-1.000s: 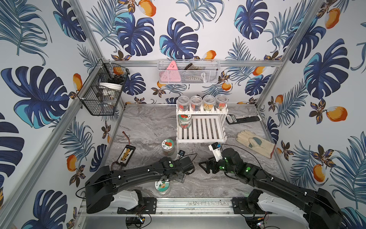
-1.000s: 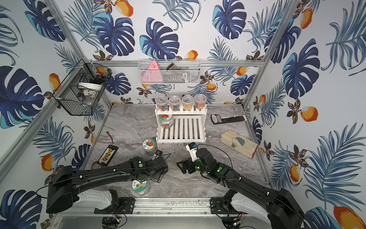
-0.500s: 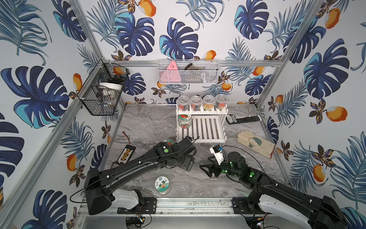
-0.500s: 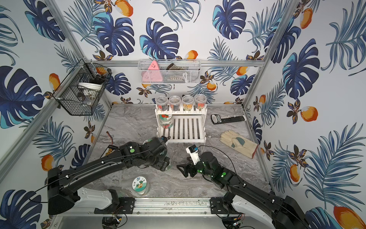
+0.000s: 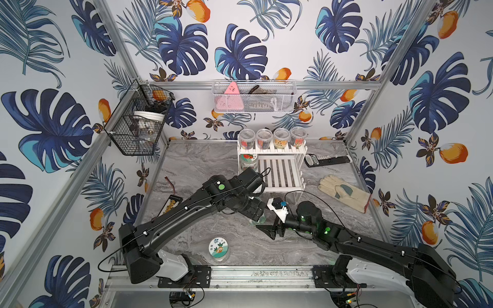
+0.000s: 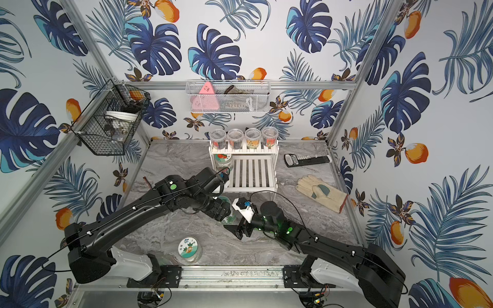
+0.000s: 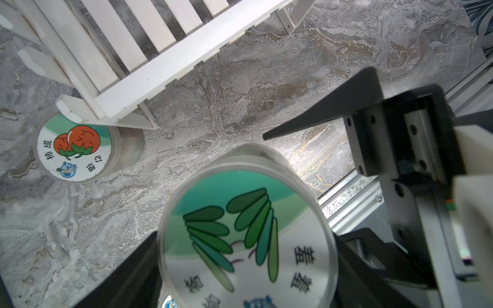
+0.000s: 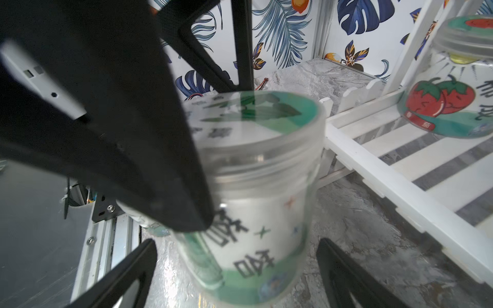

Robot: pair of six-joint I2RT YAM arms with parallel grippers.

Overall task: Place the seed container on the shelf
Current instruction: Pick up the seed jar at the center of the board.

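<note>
So the left claw (image 5: 254,213) is pinching the clear plastic seed jar with the green leaf lid (image 8: 256,170) by its sides, while the right claw (image 8: 237,241) is sitting spread wide around it, not touching. The small white slatted two-tier rack (image 5: 280,170) is waiting just beyond both claws, so the actual placing isn't done. The left arm (image 5: 186,210) is hiding most of the jar from above, and I can't tell if it's touching the grey marble tabletop (image 5: 200,170).

Both top views give you bright, even light with only soft shadows. In your right wrist view the clear plastic seed container (image 8: 256,186) is blurred; in the left wrist view, glare patches the grey marble tabletop (image 7: 306,160).
</note>
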